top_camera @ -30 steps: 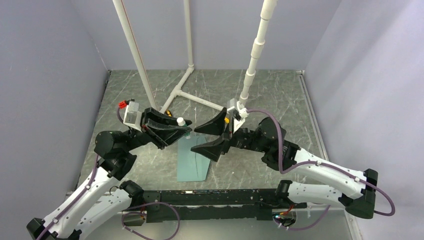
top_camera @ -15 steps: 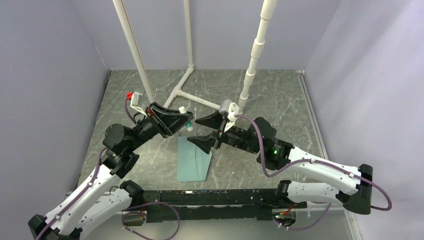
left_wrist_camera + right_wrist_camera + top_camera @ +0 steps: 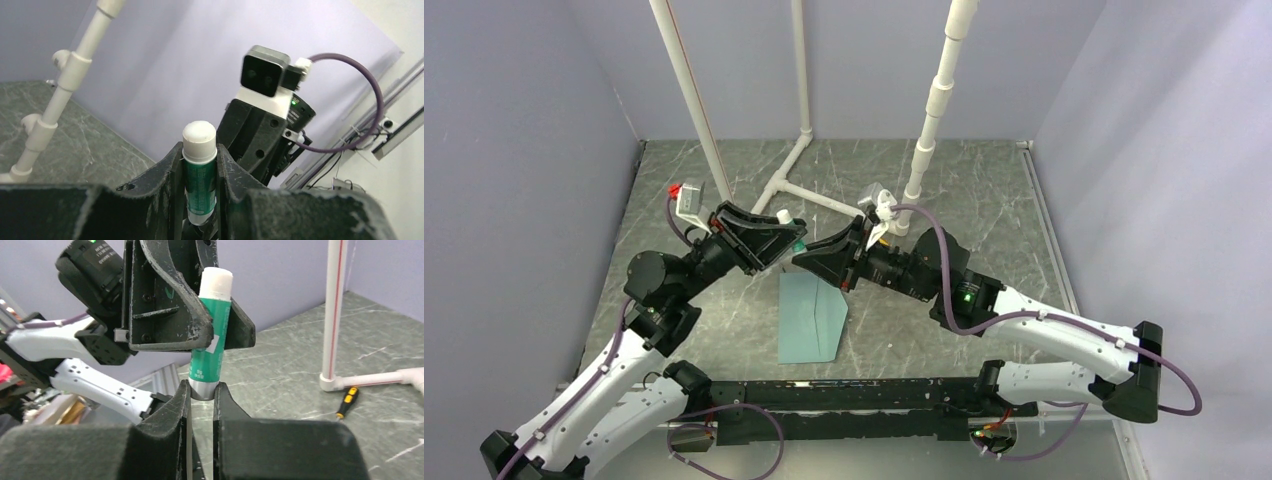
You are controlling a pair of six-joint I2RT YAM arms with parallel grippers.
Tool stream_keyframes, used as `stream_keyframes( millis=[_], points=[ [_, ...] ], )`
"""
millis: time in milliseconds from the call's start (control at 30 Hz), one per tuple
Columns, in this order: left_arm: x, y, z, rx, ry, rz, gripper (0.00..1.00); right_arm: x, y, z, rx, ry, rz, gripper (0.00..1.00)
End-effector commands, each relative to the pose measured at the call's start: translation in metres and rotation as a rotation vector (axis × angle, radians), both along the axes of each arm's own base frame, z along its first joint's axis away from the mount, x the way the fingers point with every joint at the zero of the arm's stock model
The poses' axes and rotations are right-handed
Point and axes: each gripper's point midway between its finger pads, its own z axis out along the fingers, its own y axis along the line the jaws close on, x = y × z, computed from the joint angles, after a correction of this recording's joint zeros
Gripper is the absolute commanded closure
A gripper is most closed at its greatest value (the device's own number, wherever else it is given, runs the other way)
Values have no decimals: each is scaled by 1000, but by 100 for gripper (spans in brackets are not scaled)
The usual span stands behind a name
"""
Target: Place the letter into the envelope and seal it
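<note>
The pale teal envelope (image 3: 807,325) lies flat on the table in front of both arms, its triangular flap pointing right. The letter is out of view. Above the envelope my left gripper (image 3: 774,238) is shut on a green glue stick (image 3: 200,175) with a white cap, gripped round its body. My right gripper (image 3: 202,391) is shut on the grey end of the same glue stick (image 3: 211,342), opposite the cap. In the top view the two grippers meet tip to tip, with my right gripper (image 3: 812,257) to the right of the stick.
A white pipe frame (image 3: 812,192) lies on the table behind the grippers, with upright pipes (image 3: 334,315) rising from it. A small black and yellow screwdriver (image 3: 347,401) lies beside a pipe foot. Grey walls close in the left, right and back.
My right gripper has moved to the glue stick and shut on its grey end. My left gripper has moved and turned the stick a little.
</note>
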Motion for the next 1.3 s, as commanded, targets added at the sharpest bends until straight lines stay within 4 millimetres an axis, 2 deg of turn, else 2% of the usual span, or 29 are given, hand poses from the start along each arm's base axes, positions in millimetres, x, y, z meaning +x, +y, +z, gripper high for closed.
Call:
stream_keyframes(
  millis=[0, 167, 333, 467, 633, 733, 767, 800, 833, 867, 933, 1100, 1267],
  points=[
    [-36, 0, 18, 7, -192, -104, 98, -22, -9, 53, 176, 65, 89, 97],
    [-66, 1, 17, 63, -383, -185, 98, -61, -21, 83, 325, 115, 287, 100],
    [-100, 3, 18, 93, -569, -309, 98, -98, -36, 98, 461, 130, 501, 100],
    [-122, 8, 23, 89, -665, -382, 97, -113, -45, 99, 501, 91, 583, 100],
    [-127, 10, 28, 72, -695, -387, 98, -123, -48, 94, 492, 25, 631, 99],
    [-123, 10, 33, 69, -673, -363, 98, -119, -44, 88, 461, 36, 601, 93],
    [-120, 11, 35, 68, -657, -347, 97, -114, -42, 84, 441, 44, 569, 84],
    [-118, 12, 39, 59, -646, -319, 97, -107, -40, 81, 424, 47, 519, 70],
    [-115, 13, 43, 51, -628, -294, 97, -101, -38, 75, 396, 39, 472, 62],
    [-110, 14, 46, 44, -600, -266, 98, -92, -37, 68, 363, 3, 406, 50],
    [-101, 16, 50, 25, -541, -216, 98, -76, -40, 58, 304, -51, 293, 36],
    [-75, 24, 58, -56, -340, -107, 98, -48, -44, 45, 168, -190, 117, 30],
    [-52, 21, 52, -75, -150, -81, 98, -30, -38, 44, 55, -275, 12, 27]
  ],
)
